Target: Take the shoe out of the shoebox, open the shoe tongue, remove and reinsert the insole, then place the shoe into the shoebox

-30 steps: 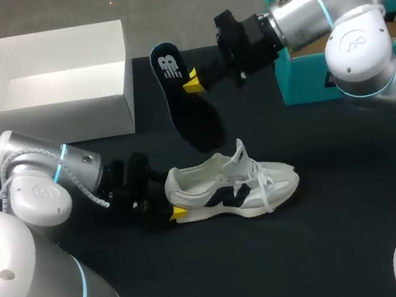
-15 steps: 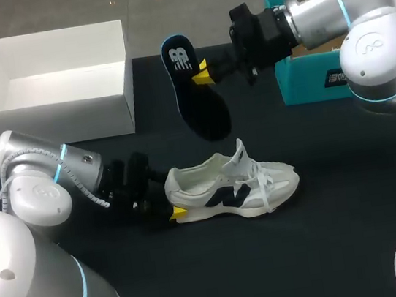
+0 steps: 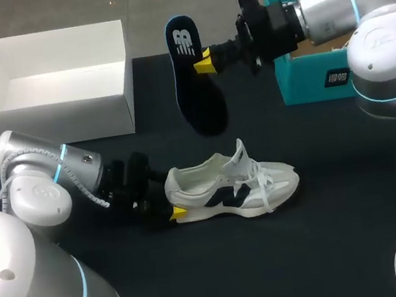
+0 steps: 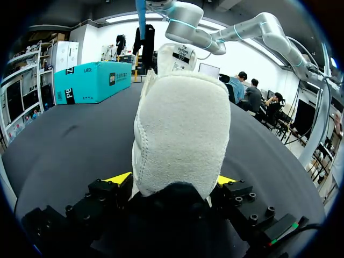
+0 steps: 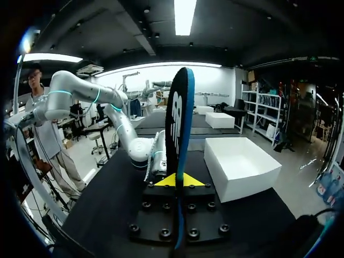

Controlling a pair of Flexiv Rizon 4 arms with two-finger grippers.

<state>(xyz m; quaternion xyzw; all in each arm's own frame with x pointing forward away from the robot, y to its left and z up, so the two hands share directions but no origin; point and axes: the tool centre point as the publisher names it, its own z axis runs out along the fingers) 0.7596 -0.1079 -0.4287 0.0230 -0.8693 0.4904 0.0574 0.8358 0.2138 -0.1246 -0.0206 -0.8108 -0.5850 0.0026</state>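
Note:
A white sneaker with a dark logo (image 3: 233,188) lies on its sole on the black table, toe to the right, tongue raised. My left gripper (image 3: 173,198) holds its heel, one yellow tip on each side; in the left wrist view the heel (image 4: 180,134) fills the space between the fingers of the left gripper (image 4: 173,180). My right gripper (image 3: 204,62) is shut on a dark insole (image 3: 192,83), held in the air above the table behind the shoe, hanging nearly upright. In the right wrist view the insole (image 5: 177,118) stands edge-on out of the right gripper (image 5: 179,180).
An open white shoebox (image 3: 53,113) stands at the back left, seen also as the white shoebox (image 5: 242,172) in the right wrist view. A teal box (image 3: 313,77) sits at the back right, under my right arm. Black tabletop (image 3: 328,233) stretches in front of the shoe.
My right gripper has carried the insole up and to the right, turning it more upright. The left gripper and the shoe have kept still.

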